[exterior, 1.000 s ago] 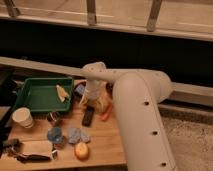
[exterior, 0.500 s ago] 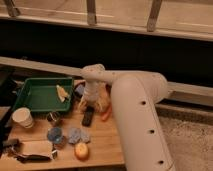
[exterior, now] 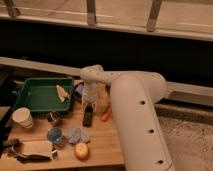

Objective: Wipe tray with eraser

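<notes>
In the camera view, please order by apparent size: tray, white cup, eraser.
Largest: tray.
Then: cup.
Smallest: eraser. The cup sits nearer the camera, so this last order is unsure.
The gripper hangs directly above the eraser.

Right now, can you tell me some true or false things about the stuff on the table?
1. The eraser lies on the wooden table, outside the tray. True.
2. The tray is red. False: it is dark green.
3. The end effector is over the middle of the tray. False: it is off the tray's right rim, close by the eraser.
4. A yellowish thing lies in the tray. True.
</notes>
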